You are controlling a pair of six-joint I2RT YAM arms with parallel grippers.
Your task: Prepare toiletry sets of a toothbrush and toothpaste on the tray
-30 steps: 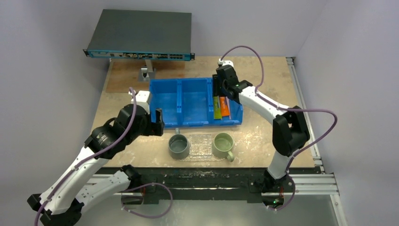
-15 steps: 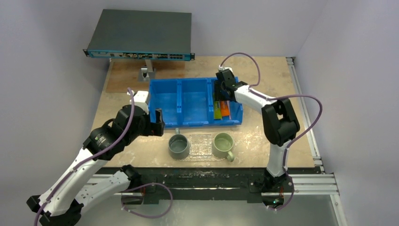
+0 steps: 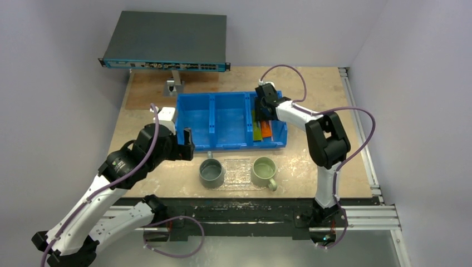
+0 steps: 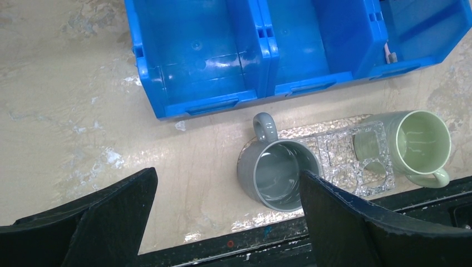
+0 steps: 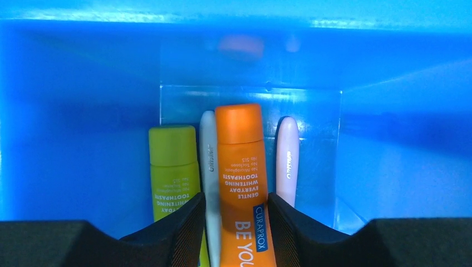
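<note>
Near edge, bottom of frame: both arm bases sit on a black and aluminium rail. Purple cables loop off both arms.

Table: pale plywood, scuffed, with whitish blotches all over. There is a darker brown panel at the far left.

Left gripper: left of centre, over the table just in front of the bin's near-left corner. Jaws spread wide, nothing between them.

Tray: lower centre, close to the near edge, long side across the frame. It is clear and pebbled. Grey mug looks to stand on its left end and green mug on its right end, both upright. The grey handle points toward the bin, the green handle toward the lower right.

Bin: blue, three compartments, centre frame, just behind the tray. The toiletries lie side by side in the right compartment, not on the tray. Left to right in the right wrist view: green tube, white toothbrush, orange tube, pink toothbrush.

Right gripper: down in that compartment, jaws part-closed astride the orange tube. The left-of-frame finger overlaps the white toothbrush. Can't tell whether it is actually pinching the tube.

Far, upper left: dark grey switch on a metal stand, ports facing the arms. Plain pale-grey walls stand behind and to the right.
</note>
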